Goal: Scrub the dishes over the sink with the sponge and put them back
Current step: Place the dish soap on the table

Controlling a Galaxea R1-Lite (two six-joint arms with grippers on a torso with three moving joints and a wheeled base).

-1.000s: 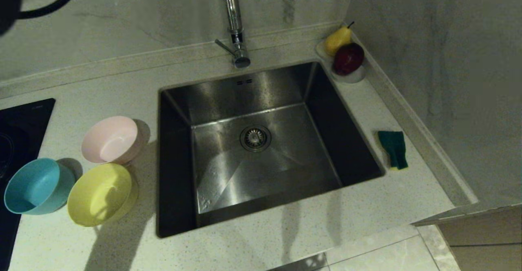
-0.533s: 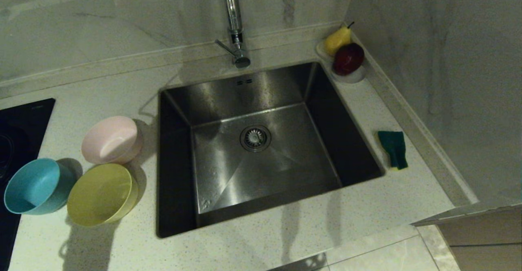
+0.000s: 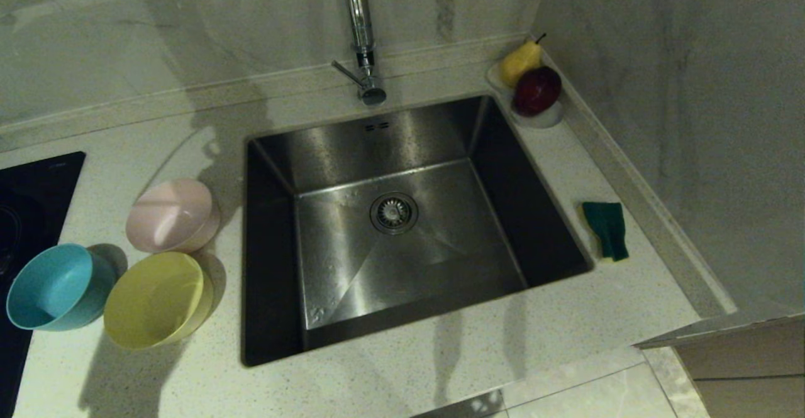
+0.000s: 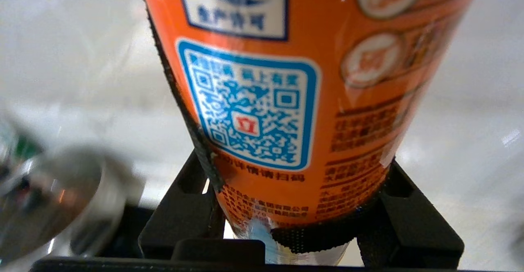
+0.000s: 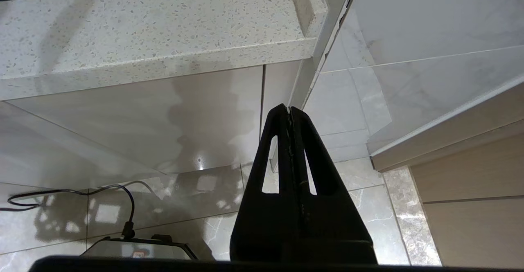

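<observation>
1. What's changed over the last second: a dark arm and cable that showed at the far left corner of the head view is gone from it, and a broad shadow now falls across the far-left wall and counter, reaching the pink bowl (image 3: 171, 215). The bowls themselves haven't budged.
2. The left gripper (image 4: 299, 223) is clamped around an orange bottle (image 4: 294, 100), probably dish soap going by the task. My guess is soap comes first, so no scrubbing yet.
3. The right gripper (image 5: 290, 112) hangs parked just past the counter's front edge, above its height, fingers pressed together, holding nothing.
4. Pink, teal bowl (image 3: 56, 287) and yellow bowl (image 3: 157, 300) sit clustered left of the sink (image 3: 402, 242). The sponge (image 3: 606, 229) lies on the counter to its right, well apart from them.
5. Around: faucet (image 3: 360, 34) at the far rim, a fruit dish (image 3: 546, 117) with pear and apple in the far right corner, dark cooktop (image 3: 31, 179) at far left. The sink is bare and nothing blocks the sponge.
</observation>
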